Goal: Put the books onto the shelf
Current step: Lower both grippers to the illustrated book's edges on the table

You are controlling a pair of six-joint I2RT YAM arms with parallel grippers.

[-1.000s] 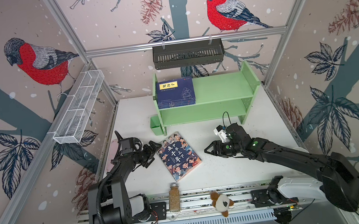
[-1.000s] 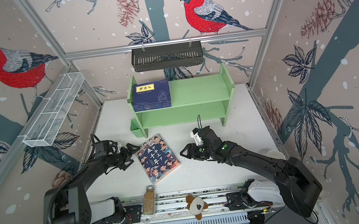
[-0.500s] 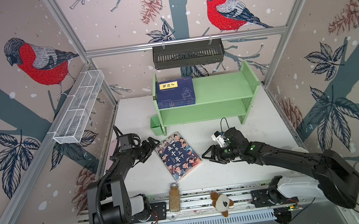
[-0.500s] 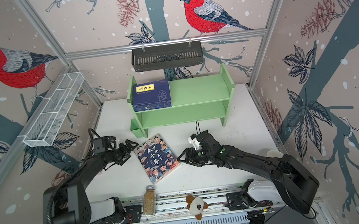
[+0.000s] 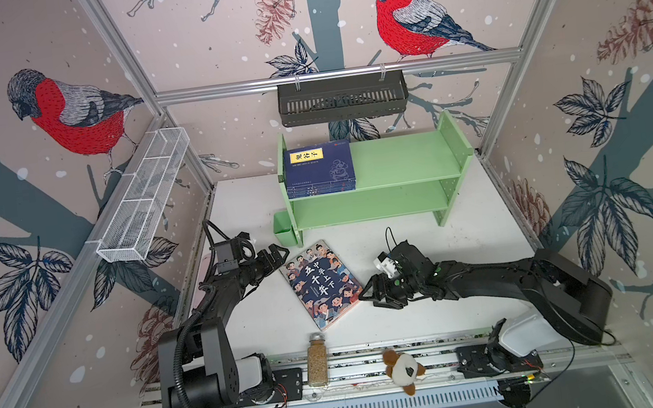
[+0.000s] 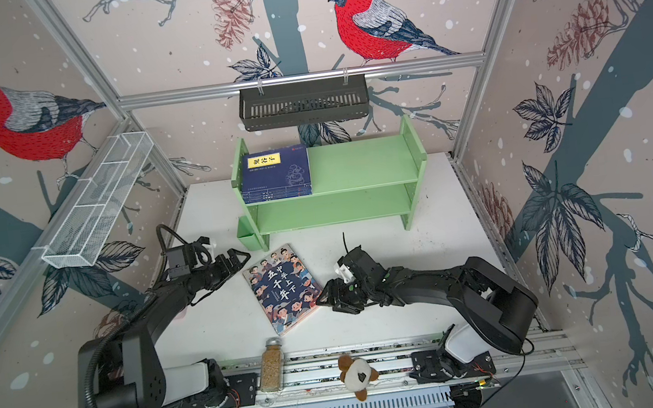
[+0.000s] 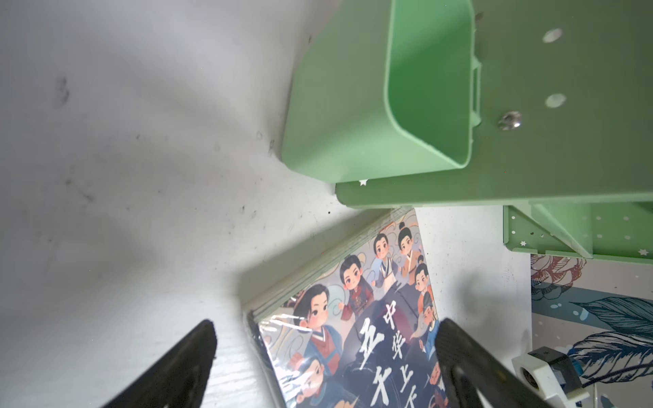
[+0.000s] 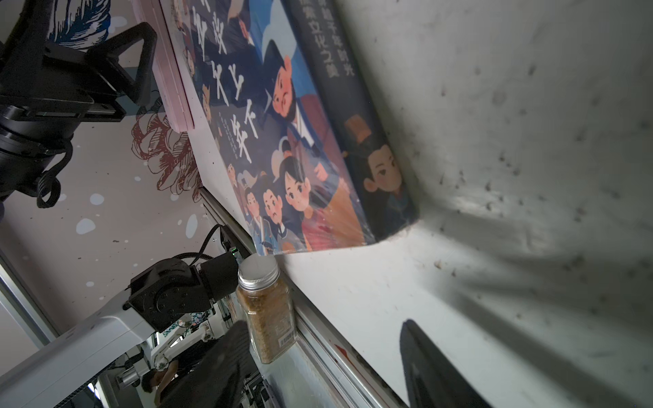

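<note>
A large book with cartoon people (image 5: pixel 321 283) (image 6: pixel 282 287) lies flat on the white table in front of the light green shelf (image 5: pixel 399 161) (image 6: pixel 358 163). A stack of navy-blue books with a yellow label (image 5: pixel 320 168) (image 6: pixel 276 173) rests at the left end of the shelf's upper board. My left gripper (image 5: pixel 278 254) (image 7: pixel 325 330) is open at the cartoon book's (image 7: pixel 353 335) far left corner, one finger over the table and the other over the cover. My right gripper (image 5: pixel 370 292) (image 8: pixel 325 346) is open and empty beside the book's (image 8: pixel 282 141) right edge, low over the table.
A small green cup (image 5: pixel 283 228) (image 7: pixel 353 106) hangs on the shelf's left panel, close to my left gripper. A black slotted basket (image 5: pixel 342 98) hangs on the back wall and a white wire basket (image 5: pixel 144 200) on the left wall. A spice bottle (image 5: pixel 317 359) (image 8: pixel 268 311) and a plush toy (image 5: pixel 402 368) sit at the front rail.
My right gripper has moved left and toward the front, up to the cartoon book's right edge, with its jaws slightly wider. My left gripper has shifted a little toward the book's far corner.
</note>
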